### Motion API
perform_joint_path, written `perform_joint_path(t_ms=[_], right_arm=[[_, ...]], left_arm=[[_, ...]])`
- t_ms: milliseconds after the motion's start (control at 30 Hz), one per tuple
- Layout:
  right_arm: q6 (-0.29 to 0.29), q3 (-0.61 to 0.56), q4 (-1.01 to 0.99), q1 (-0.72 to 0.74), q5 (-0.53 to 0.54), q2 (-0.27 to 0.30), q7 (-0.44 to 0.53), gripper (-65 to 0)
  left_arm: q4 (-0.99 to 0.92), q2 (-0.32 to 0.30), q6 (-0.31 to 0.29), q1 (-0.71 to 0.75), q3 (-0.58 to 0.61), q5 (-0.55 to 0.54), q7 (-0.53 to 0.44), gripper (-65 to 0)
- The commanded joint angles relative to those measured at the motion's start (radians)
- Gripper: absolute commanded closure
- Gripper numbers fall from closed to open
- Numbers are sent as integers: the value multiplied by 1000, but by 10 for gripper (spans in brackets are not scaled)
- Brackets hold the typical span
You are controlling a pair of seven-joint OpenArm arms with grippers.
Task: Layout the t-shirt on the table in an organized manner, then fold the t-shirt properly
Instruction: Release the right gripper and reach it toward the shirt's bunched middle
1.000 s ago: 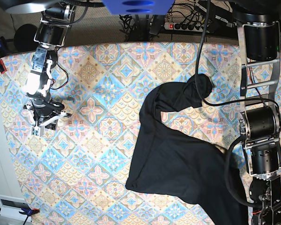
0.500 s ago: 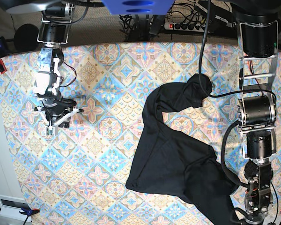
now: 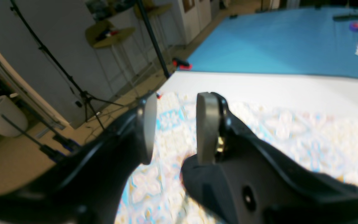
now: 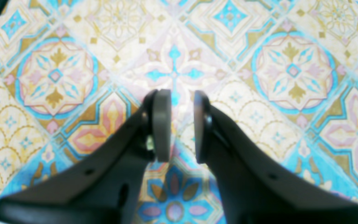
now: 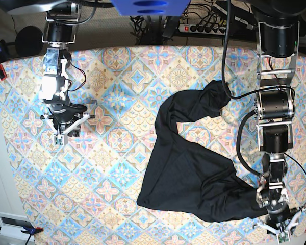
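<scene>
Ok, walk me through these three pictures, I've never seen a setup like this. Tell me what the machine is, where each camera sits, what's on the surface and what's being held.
This is a robot with two arms. One picture looks down on the table, covered in a pastel tile-patterned cloth; the other two come from cameras on each wrist, looking along the fingers. A black t-shirt lies crumpled, not yet spread flat. The left end effector is at the shirt's lower corner near the table edge; its wrist view shows the fingers apart with nothing between them and black fabric just below. The right end effector hovers over bare cloth far from the shirt, fingers slightly apart, holding nothing.
</scene>
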Motion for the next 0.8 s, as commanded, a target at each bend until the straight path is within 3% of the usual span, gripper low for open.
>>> perform_joint_path(t_ms=[0,333,533,600,700,767], right_arm=[[6,-23,22,16,9,9,20,-122],[6,-289,16,25,9,14,26,-150],[6,-322,-41,131,9,8,27,-122],[6,-324,-58,157,9,-18,27,-115],[6,-333,-82,195,9,-64,29,-121],[6,-369,-102,223,9,-70,29,-136]], left_arm=[[22,-19,7,-20,-3,8,-24,-197],[491,-87,6,434,-3,-3,-16,-200],[609,-81,6,646,-6,-3,-16,-200],[617,-79,6,699,-3,-6,-16,-200],[617,-78,2,759,-2,-83,-16,-200],[617,-78,-36,782,14,-177,17,-200]])
